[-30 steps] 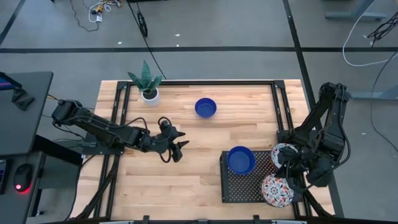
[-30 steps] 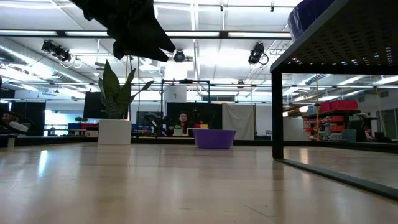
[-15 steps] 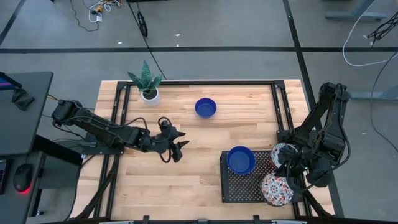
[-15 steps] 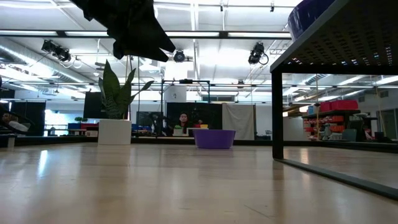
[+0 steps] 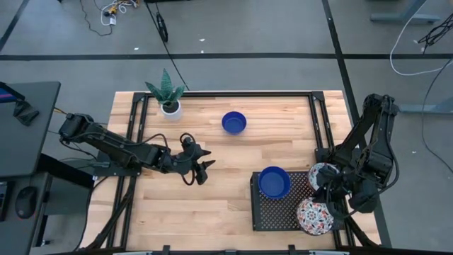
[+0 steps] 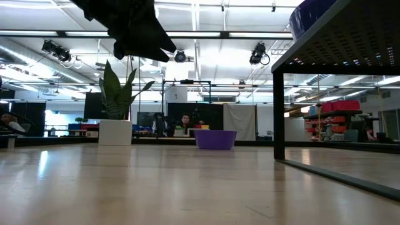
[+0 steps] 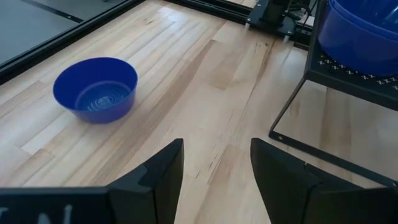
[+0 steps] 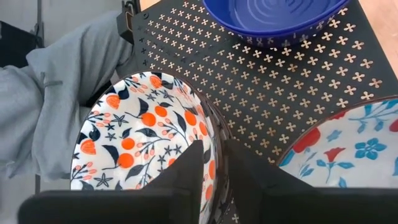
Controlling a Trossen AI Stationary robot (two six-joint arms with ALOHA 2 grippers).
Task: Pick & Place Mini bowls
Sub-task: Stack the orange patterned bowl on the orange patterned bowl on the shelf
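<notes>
A blue mini bowl (image 5: 234,122) (image 7: 96,89) rests on its base on the wooden table's far middle. A second blue bowl (image 5: 274,182) (image 8: 273,15) sits on the black perforated rack (image 5: 272,212). Two patterned bowls also sit there, a floral one (image 5: 322,175) (image 8: 348,149) and an orange-berry one (image 5: 315,217) (image 8: 140,134). My right gripper (image 8: 214,165) is slightly open. One finger stands inside the berry bowl's rim (image 8: 211,134) and one outside. My left gripper (image 5: 203,170) (image 7: 216,168) hovers open above the table's middle, holding nothing.
A white pot with a green plant (image 5: 170,106) (image 6: 115,132) stands at the far left. The rack is raised on legs (image 6: 278,112) at the near right. Grey cloth (image 8: 68,81) lies beyond the rack's corner. Bare wood lies between the arms.
</notes>
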